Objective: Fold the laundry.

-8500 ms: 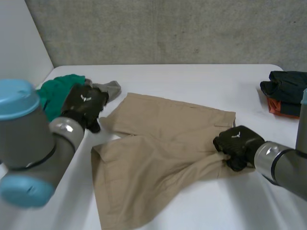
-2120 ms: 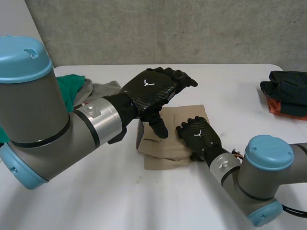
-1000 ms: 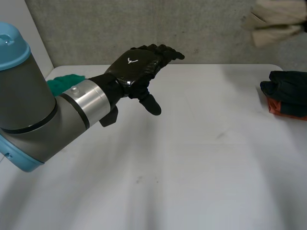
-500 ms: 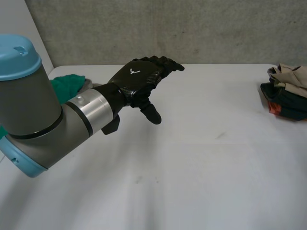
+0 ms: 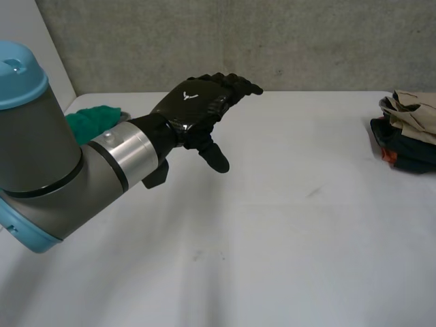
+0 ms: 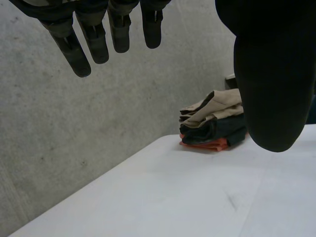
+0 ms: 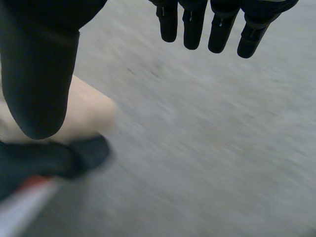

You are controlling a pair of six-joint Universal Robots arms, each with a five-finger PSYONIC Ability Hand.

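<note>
The folded tan shorts (image 5: 414,107) lie on top of a stack of dark and orange folded clothes (image 5: 409,151) at the table's far right edge. That stack also appears past my left hand's fingers in the left wrist view, tan shorts (image 6: 215,104) uppermost. My left hand (image 5: 197,105) hovers open above the middle-left of the white table (image 5: 286,225), fingers straight, thumb pointing down. My right hand (image 7: 44,69) is open with straight fingers (image 7: 217,24), holding nothing; the tan shorts (image 7: 86,116) and dark clothes (image 7: 49,158) lie just below its thumb.
A green garment (image 5: 92,122) lies at the table's far left behind my left arm. A grey concrete wall (image 5: 272,41) stands behind the table.
The right hand carried the folded tan shorts through the air to the right, set them on the stack and opened. My left hand has moved up and across and opened wider.
</note>
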